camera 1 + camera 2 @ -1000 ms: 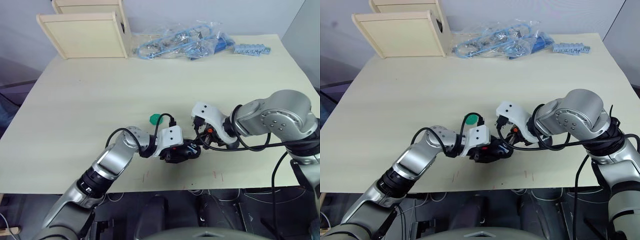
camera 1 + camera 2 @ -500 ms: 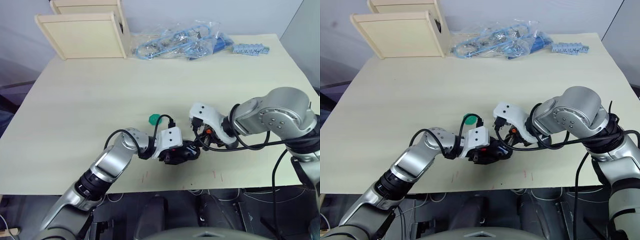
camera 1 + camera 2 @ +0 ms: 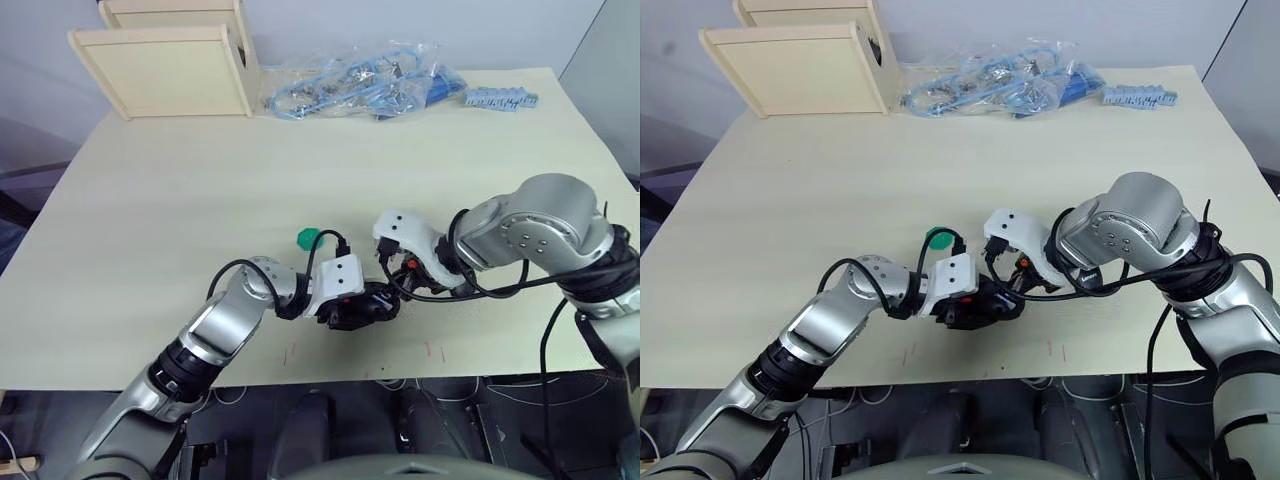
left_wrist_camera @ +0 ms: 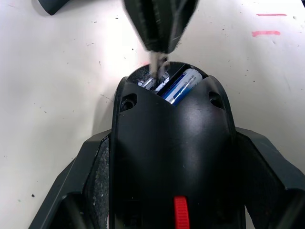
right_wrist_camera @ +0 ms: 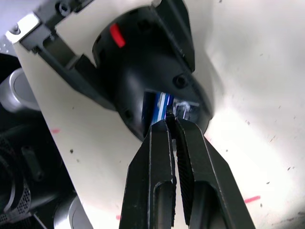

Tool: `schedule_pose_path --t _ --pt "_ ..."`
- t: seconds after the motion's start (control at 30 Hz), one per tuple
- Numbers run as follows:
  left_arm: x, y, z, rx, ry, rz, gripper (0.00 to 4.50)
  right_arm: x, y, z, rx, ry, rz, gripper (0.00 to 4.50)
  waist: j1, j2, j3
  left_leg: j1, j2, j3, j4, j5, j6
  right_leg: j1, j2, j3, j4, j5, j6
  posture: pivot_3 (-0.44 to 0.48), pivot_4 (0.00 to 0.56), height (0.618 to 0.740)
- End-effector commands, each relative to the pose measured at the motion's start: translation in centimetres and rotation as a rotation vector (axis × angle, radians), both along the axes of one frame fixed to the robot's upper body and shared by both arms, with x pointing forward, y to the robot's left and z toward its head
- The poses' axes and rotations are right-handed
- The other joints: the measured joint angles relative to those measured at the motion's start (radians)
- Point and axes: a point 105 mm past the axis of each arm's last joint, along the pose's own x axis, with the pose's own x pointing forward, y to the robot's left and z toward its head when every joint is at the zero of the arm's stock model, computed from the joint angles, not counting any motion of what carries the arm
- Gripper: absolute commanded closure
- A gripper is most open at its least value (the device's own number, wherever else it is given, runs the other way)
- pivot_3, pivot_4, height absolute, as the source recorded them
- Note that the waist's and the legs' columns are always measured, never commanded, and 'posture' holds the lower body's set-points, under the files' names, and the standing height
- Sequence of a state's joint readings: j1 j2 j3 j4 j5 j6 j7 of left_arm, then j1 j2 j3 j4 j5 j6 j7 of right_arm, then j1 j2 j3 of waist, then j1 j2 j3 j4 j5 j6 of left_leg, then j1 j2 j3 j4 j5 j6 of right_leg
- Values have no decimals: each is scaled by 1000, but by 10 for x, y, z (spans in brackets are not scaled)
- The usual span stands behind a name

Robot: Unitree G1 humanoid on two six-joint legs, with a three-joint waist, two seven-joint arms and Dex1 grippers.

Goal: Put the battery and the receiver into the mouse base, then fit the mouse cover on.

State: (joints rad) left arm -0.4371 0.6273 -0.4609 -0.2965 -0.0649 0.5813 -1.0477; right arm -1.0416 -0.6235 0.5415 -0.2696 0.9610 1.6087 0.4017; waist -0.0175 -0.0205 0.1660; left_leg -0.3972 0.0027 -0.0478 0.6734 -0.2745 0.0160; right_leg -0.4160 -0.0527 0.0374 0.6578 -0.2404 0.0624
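One battery [image 4: 180, 86], one mouse base [image 4: 174, 157].

You see the mouse base [image 4: 174, 157] in black with a red scroll wheel [image 4: 180, 212]; the battery [image 4: 180, 87] inside is blue with white print; the disc [image 3: 309, 238] is green; the table [image 3: 200, 190] is pale cream with red marks [image 4: 267, 32].

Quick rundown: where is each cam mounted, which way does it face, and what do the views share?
Left eye: on the head, looking forward and down over the table; both arms show, left tool on the mouse base.
Right eye: stereo twin, same scene.
Left wrist: on the left wrist, looking along its fingers gripping the base, battery inside.
Right wrist: along the right tool, pinching the receiver at the base's opening.
Shared: both wrist views show base, battery and the right tool.
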Motion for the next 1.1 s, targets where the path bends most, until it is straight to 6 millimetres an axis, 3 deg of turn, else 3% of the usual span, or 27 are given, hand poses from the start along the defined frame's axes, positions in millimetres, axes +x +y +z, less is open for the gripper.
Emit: schedule_pose_path --t 0.03,1.1 --pt "-9 1 -11 29 46 -26 1544 4 2 5 -4 -26 -1 4500 0 0 0 0 0 0 0 0 0 0 0 0 0 0 0 0 150 740" --pt "-6 -1 -10 23 41 -15 1544 0 -1 -13 -62 -1 9 4500 0 0 0 0 0 0 0 0 0 0 0 0 0 0 0 0 150 740"
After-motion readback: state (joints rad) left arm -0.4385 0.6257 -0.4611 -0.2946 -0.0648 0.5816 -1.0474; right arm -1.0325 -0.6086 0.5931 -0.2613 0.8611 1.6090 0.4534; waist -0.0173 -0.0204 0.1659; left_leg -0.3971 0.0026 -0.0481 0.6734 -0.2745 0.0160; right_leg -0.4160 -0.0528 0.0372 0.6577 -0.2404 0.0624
